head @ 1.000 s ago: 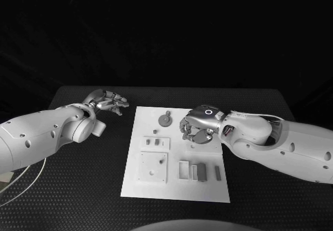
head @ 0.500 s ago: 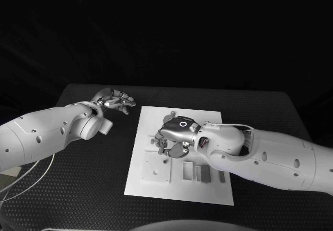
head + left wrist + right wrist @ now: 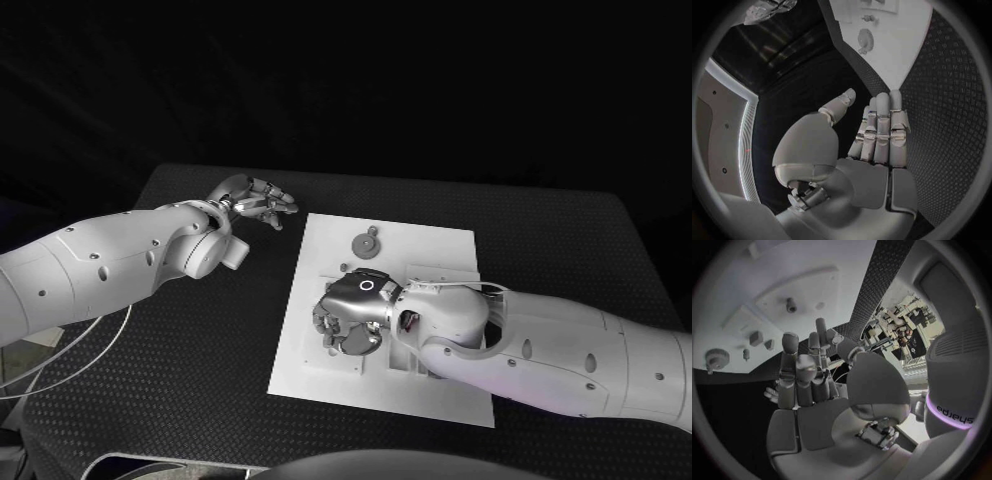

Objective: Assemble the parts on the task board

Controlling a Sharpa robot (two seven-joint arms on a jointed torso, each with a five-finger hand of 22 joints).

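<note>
Over the near-left part of the board (image 3: 433,250), the right hand (image 3: 351,322) hangs palm down with its fingers loosely curled and apart, and the right wrist view shows a small part at their tips, so it most likely holds it. Directly beneath it on the board sits a square plate (image 3: 801,297) with a short peg (image 3: 791,304) standing in it, and just beside that plate lie two small blocks (image 3: 761,341). A round disc (image 3: 369,243) rests toward the board's far end, well apart from the right hand. The left hand (image 3: 255,200) hovers off the board's far-left corner over the bare table (image 3: 202,330), fingers straight and side by side, thumb apart, empty. Judging by this, the step in hand is the placing: the right hand is settling over the square plate to seat a part there, and the part is most likely already gripped. The next move likely calls for lowering the held part into the square plate's free hole without nudging its neighbours. Which piece is held I cannot tell.
</note>
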